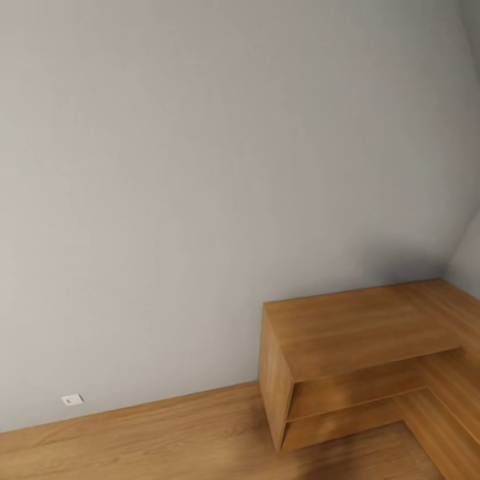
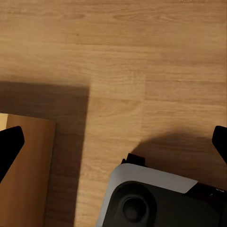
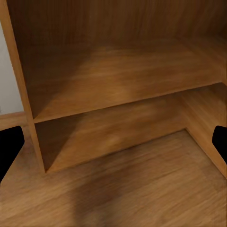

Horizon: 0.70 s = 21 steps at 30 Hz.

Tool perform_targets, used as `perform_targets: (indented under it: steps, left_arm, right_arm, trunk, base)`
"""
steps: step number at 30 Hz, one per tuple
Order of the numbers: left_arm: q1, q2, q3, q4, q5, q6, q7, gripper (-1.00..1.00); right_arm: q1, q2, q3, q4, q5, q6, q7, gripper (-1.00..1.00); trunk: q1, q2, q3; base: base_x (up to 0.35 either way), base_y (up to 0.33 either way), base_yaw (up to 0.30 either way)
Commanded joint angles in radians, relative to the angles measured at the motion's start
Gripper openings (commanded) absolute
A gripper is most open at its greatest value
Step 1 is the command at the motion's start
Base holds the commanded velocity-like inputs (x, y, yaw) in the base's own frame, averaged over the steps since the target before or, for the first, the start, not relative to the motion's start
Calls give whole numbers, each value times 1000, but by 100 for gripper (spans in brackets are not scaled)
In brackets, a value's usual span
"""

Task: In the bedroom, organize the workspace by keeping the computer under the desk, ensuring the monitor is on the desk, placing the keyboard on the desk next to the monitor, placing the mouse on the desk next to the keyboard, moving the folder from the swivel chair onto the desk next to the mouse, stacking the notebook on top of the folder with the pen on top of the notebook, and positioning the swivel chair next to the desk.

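From the head view, a plain grey wall (image 1: 200, 167) takes up most of what is ahead. At about five o'clock stands a low wooden cabinet (image 1: 353, 327) with open shelves, turning a corner along the right-hand wall. A strip of wood floor (image 1: 133, 440) runs along the bottom, and a small white socket (image 1: 72, 399) sits low on the wall at about seven o'clock.

In the left wrist view, the left claw (image 2: 113, 142) hangs over the floor with its two dark fingertips (image 2: 9, 144) far apart at the picture's edges, released and holding nothing. Under it shows the robot's grey and black base (image 2: 156, 198), with a shadow beside it. A lighter wooden edge (image 2: 28, 165) lies by one fingertip.

In the right wrist view, the right claw (image 3: 113, 144) faces the cabinet's open shelves (image 3: 118, 75), its fingertips (image 3: 9, 146) likewise wide apart, released and empty. Floor lies in front of the lowest shelf.

The worktop, chair, folder and other task things are somewhere outside these views.
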Motion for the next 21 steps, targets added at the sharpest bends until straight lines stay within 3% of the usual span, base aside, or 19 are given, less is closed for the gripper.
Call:
perform_targets:
  steps: [1, 6, 9, 13, 21]
  left_arm:
    - [0, 1, -8, -2, 9, -2, 7, 100]
    - [0, 2, -6, -2, 9, -2, 7, 100]
    - [0, 3, -5, -2, 11, -3, 8, 100]
    - [0, 4, -4, -1, 13, -4, 8, 100]
    - [0, 3, 0, -2, 13, -9, 8, 100]
  right_arm:
    - [-1, 1, 8, -4, -5, -1, -5, 100]
    - [-1, 2, 6, -86, -3, 3, -4, 100]
    - [-1, -5, 6, -107, 1, 50, 22, 100]
    - [-1, -7, 9, -110, 4, 107, 89, 100]
    - [-1, -13, 7, -109, 2, 125, 119, 100]
  trunk:
    - [0, -1, -1]
    - [0, -1, -1]
    - [0, -1, 2]
    - [0, -1, 7]
    - [0, -1, 17]
  base:
    - [31, 0, 0]
    - [12, 0, -1]
    - [1, 0, -54]
    - [0, 0, -118]
    - [0, 74, -168]
